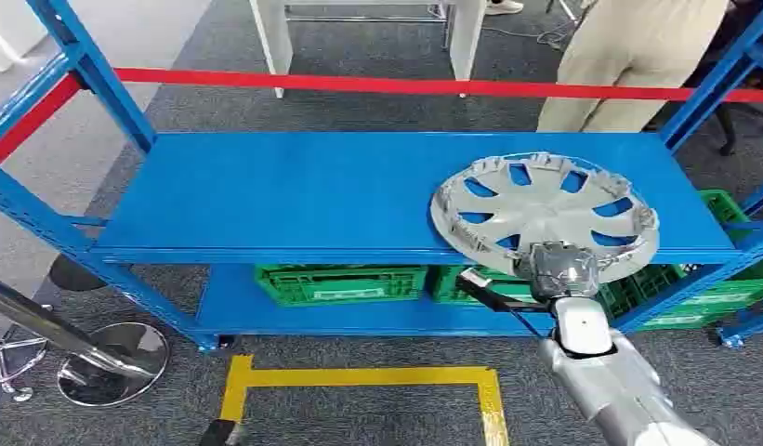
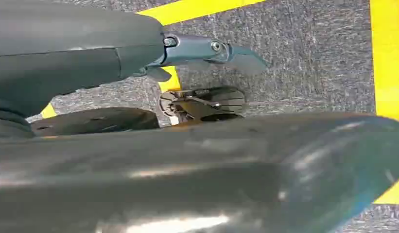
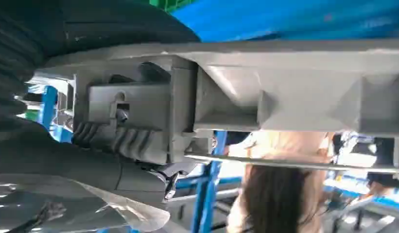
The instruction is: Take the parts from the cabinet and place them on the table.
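Observation:
A silver hubcap [image 1: 545, 212] lies flat on the right part of the blue cabinet shelf [image 1: 294, 195], its near rim hanging over the front edge. My right hand [image 1: 563, 269] reaches up from below and grips that near rim. In the right wrist view the grey ribbed rim of the hubcap [image 3: 294, 87] is very close, with my dark fingers [image 3: 117, 138] curled against its underside. My left hand [image 2: 207, 48] hangs over the carpet beside my body, one finger stretched straight, holding nothing.
Green crates [image 1: 340, 282] stand on the lower shelf. A red barrier tape [image 1: 405, 85] runs behind the cabinet, where a person in beige trousers [image 1: 628, 65] stands near a white table [image 1: 284, 37]. Yellow floor marking [image 1: 359, 377] and a stanchion base [image 1: 112, 362] lie near my feet.

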`<control>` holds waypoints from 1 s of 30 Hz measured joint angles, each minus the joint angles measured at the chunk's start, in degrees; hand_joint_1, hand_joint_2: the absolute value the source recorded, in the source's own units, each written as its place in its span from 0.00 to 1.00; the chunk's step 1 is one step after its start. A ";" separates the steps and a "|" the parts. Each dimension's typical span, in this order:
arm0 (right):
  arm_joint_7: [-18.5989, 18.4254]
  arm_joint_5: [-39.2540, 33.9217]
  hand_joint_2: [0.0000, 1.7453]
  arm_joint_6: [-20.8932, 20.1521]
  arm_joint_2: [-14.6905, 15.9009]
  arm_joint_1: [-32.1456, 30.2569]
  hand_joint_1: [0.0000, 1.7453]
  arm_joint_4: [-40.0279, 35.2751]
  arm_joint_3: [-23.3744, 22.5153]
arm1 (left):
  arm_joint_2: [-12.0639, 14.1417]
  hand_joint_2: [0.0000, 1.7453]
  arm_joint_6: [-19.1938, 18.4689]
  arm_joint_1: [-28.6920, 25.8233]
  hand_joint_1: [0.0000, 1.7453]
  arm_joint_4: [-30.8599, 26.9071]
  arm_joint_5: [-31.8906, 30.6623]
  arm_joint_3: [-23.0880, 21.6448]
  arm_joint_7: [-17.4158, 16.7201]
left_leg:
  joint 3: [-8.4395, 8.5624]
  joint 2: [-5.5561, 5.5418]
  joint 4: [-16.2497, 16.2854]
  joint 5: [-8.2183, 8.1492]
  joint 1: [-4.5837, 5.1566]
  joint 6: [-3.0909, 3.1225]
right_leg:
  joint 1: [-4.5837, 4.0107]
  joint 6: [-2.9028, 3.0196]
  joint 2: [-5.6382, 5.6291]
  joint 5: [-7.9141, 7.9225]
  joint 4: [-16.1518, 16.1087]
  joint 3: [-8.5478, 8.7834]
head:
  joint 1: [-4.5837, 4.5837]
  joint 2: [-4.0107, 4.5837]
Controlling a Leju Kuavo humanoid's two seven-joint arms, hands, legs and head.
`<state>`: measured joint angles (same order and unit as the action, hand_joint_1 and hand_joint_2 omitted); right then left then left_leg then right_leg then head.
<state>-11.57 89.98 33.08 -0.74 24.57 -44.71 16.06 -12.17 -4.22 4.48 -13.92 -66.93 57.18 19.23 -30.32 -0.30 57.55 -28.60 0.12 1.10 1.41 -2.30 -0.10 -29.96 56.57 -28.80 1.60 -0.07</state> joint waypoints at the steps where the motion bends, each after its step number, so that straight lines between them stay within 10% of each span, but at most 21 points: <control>1: -1.21 0.00 1.00 1.41 0.13 -0.51 1.00 -0.96 0.61 | -0.02 0.00 -0.09 -0.02 0.00 0.00 -0.24 0.07 -0.02 | 0.00 0.00 0.00 0.00 0.00 0.00 | 0.00 0.00 -0.01 0.00 0.00 0.00 | 0.02 0.00; 9: -17.06 -0.02 1.00 1.90 8.58 -2.32 1.00 -19.63 15.18 | -0.20 0.00 -0.59 0.02 0.00 0.00 -1.83 0.31 -0.70 | -0.24 0.00 0.01 0.01 0.06 0.00 | 0.06 -0.02 -0.02 0.02 0.02 -0.22 | 0.00 0.00; 16: -17.25 -0.02 1.00 1.83 8.84 -2.29 1.00 -20.12 15.53 | -0.20 0.00 -0.61 0.03 0.00 0.00 -1.86 0.31 -0.70 | -0.24 0.00 0.01 0.01 0.06 0.00 | 0.06 -0.02 -0.02 0.02 0.02 -0.22 | 0.00 0.00; 19: -21.72 -0.02 1.00 -2.60 17.55 1.16 1.00 -37.45 26.08 | -0.22 0.00 -0.59 0.10 0.00 0.00 -2.14 0.35 -0.87 | -0.24 0.00 0.04 0.01 0.07 0.00 | 0.07 -0.02 -0.03 0.02 0.02 -0.26 | 0.02 0.00; 22: -13.87 -0.02 1.00 -2.78 22.58 1.16 1.00 -50.07 27.49 | -0.31 0.00 -0.48 0.15 0.00 0.00 -2.25 0.42 -1.18 | -0.25 -0.08 0.03 0.01 0.06 0.00 | 0.06 -0.02 0.05 0.01 0.02 -0.24 | 0.00 0.00; 27: -4.28 -0.04 1.00 -2.39 22.80 -2.29 1.00 -54.56 23.40 | -0.50 0.00 -0.33 0.13 0.00 0.00 -2.49 0.48 -1.18 | -0.26 -0.13 0.04 0.01 0.07 0.00 | 0.07 -0.02 0.13 0.01 0.01 -0.22 | 0.02 0.00; 30: 9.18 -0.02 1.00 -0.05 20.56 -7.06 1.00 -55.66 17.61 | -0.52 0.00 -0.31 0.13 0.00 0.00 -2.53 0.59 -1.20 | -0.27 -0.13 0.03 0.01 0.07 0.00 | 0.06 -0.03 0.12 0.01 0.01 -0.21 | -0.02 0.00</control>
<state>-2.39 89.96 33.03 19.82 17.51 -100.37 33.67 -12.70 -4.52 4.61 -13.92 -69.46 57.77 18.03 -30.59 -0.43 57.59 -28.59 0.18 1.10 1.48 -2.33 0.03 -29.95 56.58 -29.01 1.57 -0.07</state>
